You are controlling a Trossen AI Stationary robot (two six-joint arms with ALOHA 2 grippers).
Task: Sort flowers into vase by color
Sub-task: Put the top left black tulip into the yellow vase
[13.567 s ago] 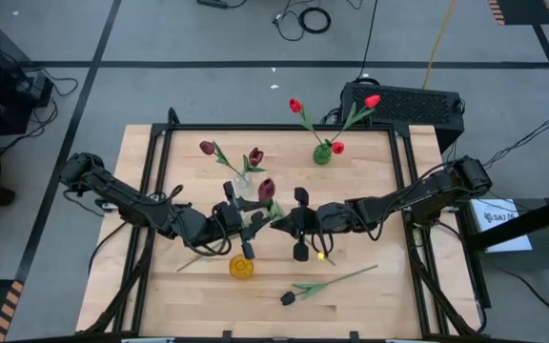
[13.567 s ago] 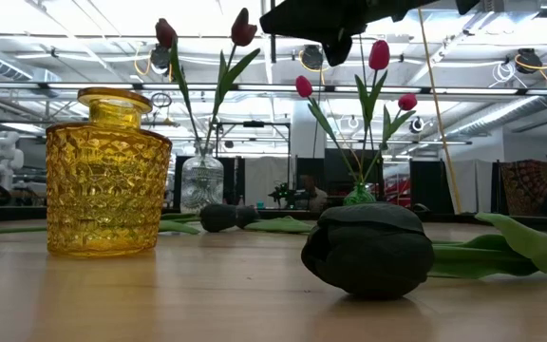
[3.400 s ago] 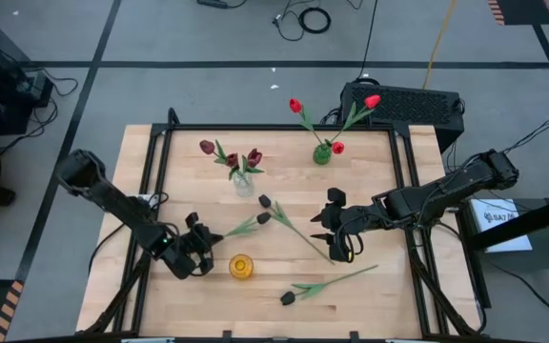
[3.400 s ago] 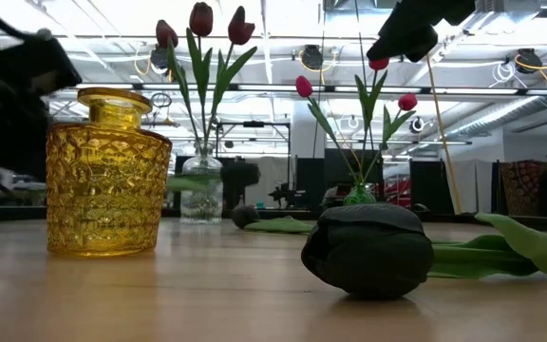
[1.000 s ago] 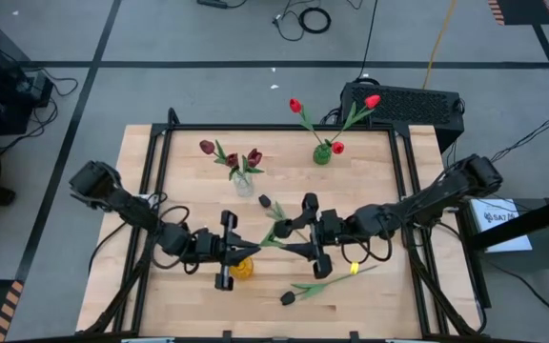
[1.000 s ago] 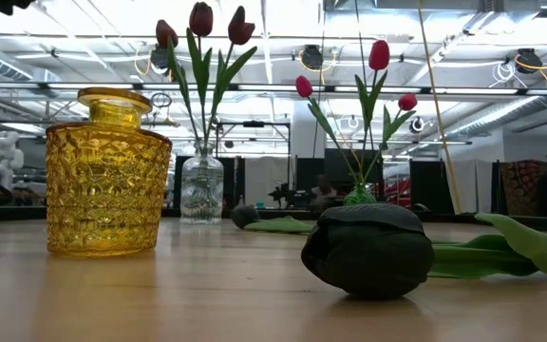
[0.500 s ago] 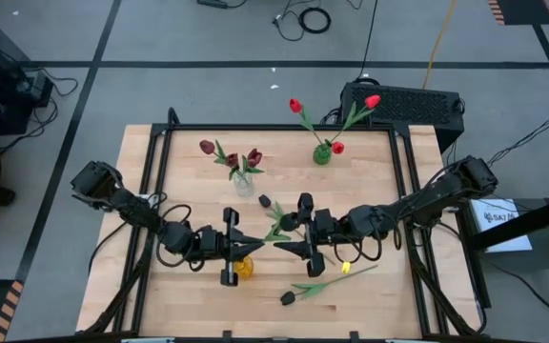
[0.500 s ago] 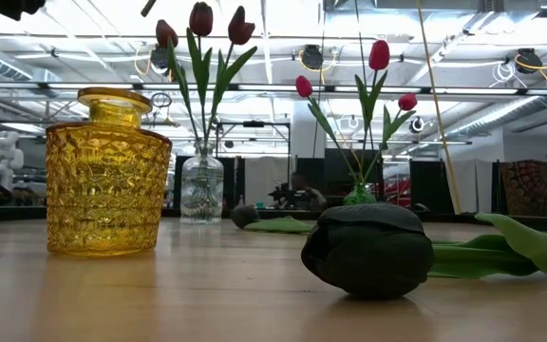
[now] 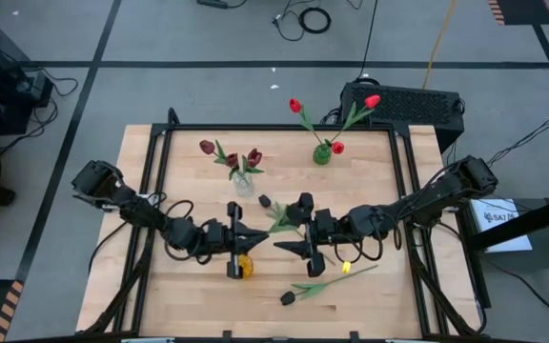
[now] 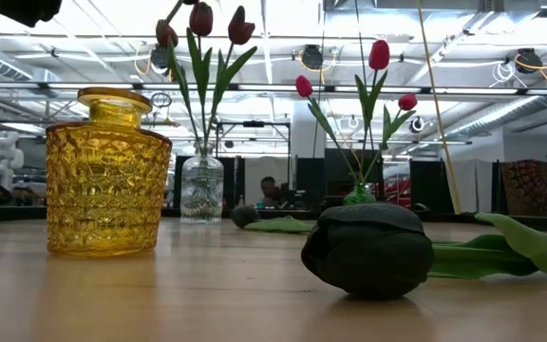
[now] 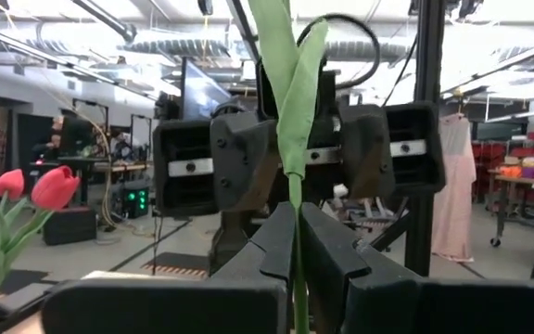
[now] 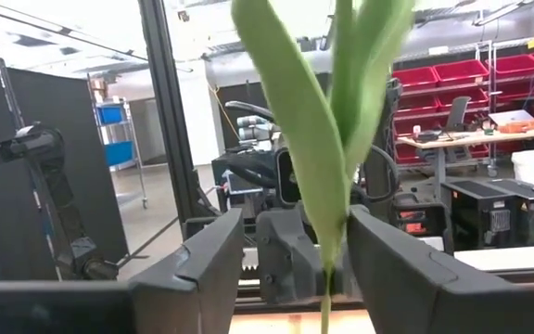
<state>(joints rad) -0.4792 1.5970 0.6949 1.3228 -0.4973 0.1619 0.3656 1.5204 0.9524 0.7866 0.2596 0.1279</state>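
The held flower (image 9: pixel 276 219) sits at mid-table between the two grippers, which face each other tip to tip, so the coming move likely turns on which of them keeps the stem. The left gripper (image 9: pixel 249 238) has its dark fingers pinched tight on the thin green stem, as the left wrist view shows (image 11: pixel 293 186). The right gripper (image 9: pixel 280 244), just beside it, has its fingers (image 12: pixel 202 269) standing apart on either side of the same stem without touching it, the broad leaves (image 12: pixel 295 139) rising past them. The flower's long axis stands roughly upright, ending in a near-black head (image 9: pixel 264 201). The yellow vase (image 9: pixel 242 267), a squat jar of faceted glass with a narrow neck (image 10: pixel 107 171), stands just beside the left gripper and holds nothing, so the left arm is the nearer one for a drop there. The stem looks wiry and the leaves soft and smooth. A second near-black tulip (image 9: pixel 322 283) lies flat near the front edge, its matte head (image 10: pixel 373 249) close to the low camera. Farther back, the clear vase (image 9: pixel 243 181) holds maroon tulips and the green vase (image 9: pixel 322 152) holds red ones
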